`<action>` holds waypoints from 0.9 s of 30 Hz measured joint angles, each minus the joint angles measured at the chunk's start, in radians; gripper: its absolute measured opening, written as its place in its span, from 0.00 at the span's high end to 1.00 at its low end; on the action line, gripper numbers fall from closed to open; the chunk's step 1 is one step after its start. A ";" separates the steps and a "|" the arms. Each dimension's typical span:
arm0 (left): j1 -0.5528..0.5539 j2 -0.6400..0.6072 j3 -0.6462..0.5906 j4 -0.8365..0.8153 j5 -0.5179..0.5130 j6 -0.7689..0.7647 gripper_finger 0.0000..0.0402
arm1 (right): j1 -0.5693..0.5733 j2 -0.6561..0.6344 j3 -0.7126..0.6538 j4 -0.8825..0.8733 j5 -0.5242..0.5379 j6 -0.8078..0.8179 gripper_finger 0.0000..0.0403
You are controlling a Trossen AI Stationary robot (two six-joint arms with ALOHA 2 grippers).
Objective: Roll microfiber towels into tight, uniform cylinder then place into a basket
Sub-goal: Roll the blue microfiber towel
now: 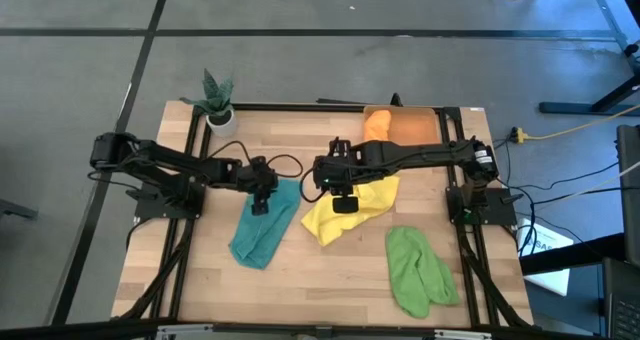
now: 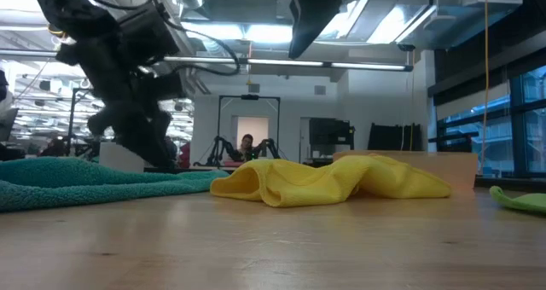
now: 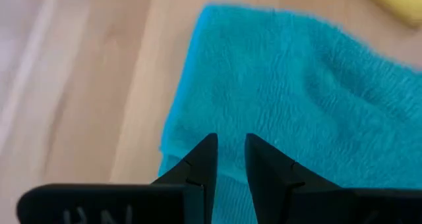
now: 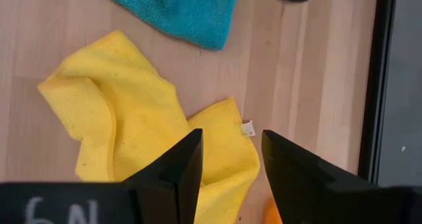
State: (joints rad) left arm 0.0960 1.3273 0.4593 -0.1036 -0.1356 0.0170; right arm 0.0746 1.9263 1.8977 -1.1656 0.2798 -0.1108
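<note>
The teal towel (image 1: pixel 265 228) lies loosely spread left of the table's middle. My left gripper (image 3: pixel 231 138) is open by a narrow gap and slants down over the towel's far left edge (image 3: pixel 181 118). The crumpled yellow towel (image 1: pixel 352 208) lies at mid-table, and my right gripper (image 4: pixel 231 135) hangs open well above it (image 4: pixel 132 118). A light green towel (image 1: pixel 418 270) lies folded near the front right. The orange towel (image 1: pixel 377 122) sits at the left end of the translucent orange basket (image 1: pixel 420 128) at the far edge. My left gripper's fingertips (image 3: pixel 210 148) stand right at the teal towel's far left edge, slanting down from the table's left side. I cannot tell whether they touch the cloth; nothing of it shows lifted or pinched.
A white pot with a green plant (image 1: pixel 217 106) stands at the far left corner. Black frame rails (image 1: pixel 185 230) run along both sides of the wooden top. Bare wood (image 1: pixel 330 280) shows between the teal and green towels near the front edge.
</note>
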 joint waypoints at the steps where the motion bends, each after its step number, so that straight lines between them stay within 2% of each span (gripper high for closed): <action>1: -0.004 0.014 0.000 0.002 0.000 0.009 0.83 | 0.000 0.000 0.000 0.000 0.000 0.000 0.61; 11: -0.011 0.060 0.000 0.019 -0.003 0.032 0.83 | 0.000 0.000 0.000 0.002 -0.001 0.003 0.61; 19: -0.012 0.060 0.000 0.016 -0.010 0.040 0.98 | 0.000 0.000 0.000 0.005 -0.001 0.003 0.61; 27: -0.012 0.053 0.043 -0.031 -0.038 0.041 1.00 | 0.000 0.000 0.000 0.007 -0.002 0.002 0.61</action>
State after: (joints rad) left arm 0.0845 1.3800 0.5022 -0.1342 -0.1734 0.0578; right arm 0.0742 1.9263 1.8977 -1.1587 0.2783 -0.1085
